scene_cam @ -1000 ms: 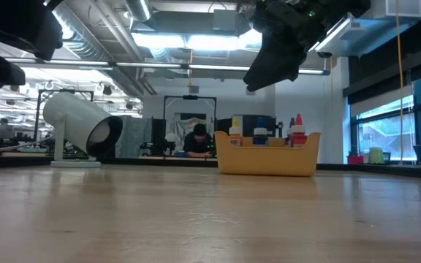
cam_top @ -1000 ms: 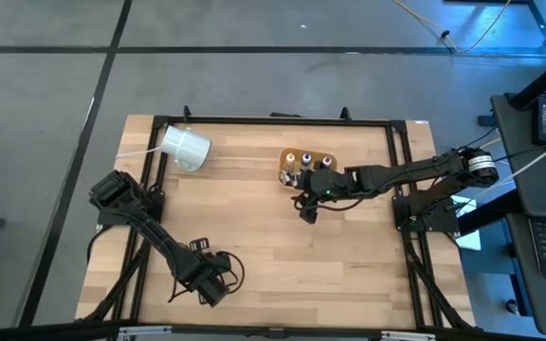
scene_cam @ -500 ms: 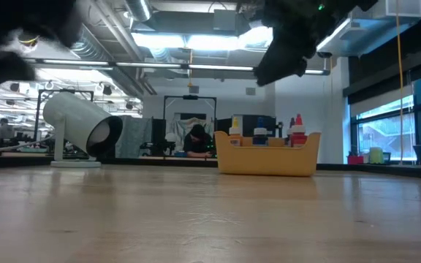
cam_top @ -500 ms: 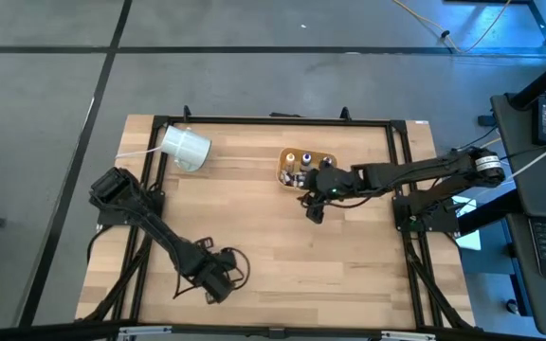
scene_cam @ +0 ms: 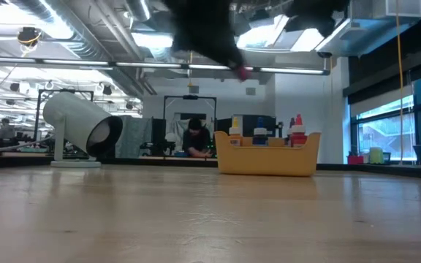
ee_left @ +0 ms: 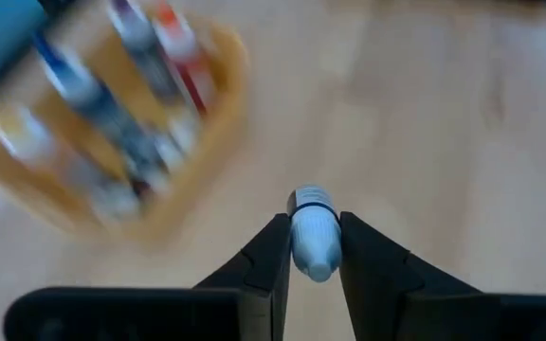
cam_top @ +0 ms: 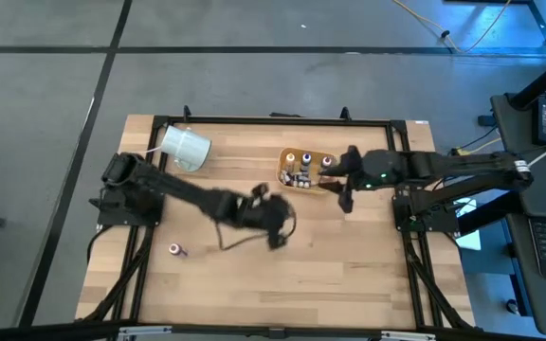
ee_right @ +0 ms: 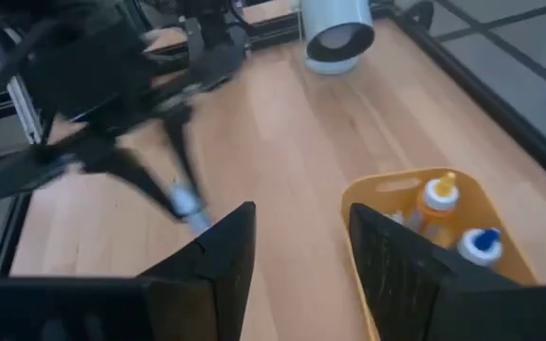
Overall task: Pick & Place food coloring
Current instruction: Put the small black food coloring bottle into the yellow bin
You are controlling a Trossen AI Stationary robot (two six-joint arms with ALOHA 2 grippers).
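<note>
1. Left gripper [cam_top: 271, 213], reaching out over mid-table, was clamped on one vial [ee_left: 313, 237]. The pale body was pinched between both fingers, its long axis running along them and its end poking forward past the tips.
2. Ahead of that gripper lay the tray [cam_top: 318, 186], near but not yet under it. In the high view it sat up and to the right of the gripper, so any drop called for more travel that way.
3. Right gripper [ee_right: 297, 223] hung just beside the tray's right end, its fingers apart with nothing between them. It was the nearer arm to the tray, but the left one had the load.
4. One loose bottle [cam_top: 175, 250] lay on the table, well apart from the tray, toward the left arm's base. It lay closer to the left arm than to the right.
5. Counted: two arms, one tray, one vial in a grip, one bottle loose on the boards, and one white cylinder [cam_top: 186, 147] on its side at the far left corner.
6. About four bottles stood upright in the tray, among them an orange cap [ee_right: 439, 194], a blue cap [ee_right: 482, 244] and a red tip [scene_cam: 298, 120]. Blur kept the exact number uncertain.
7. A person [scene_cam: 194, 139] sat in the room beyond the table.
</note>
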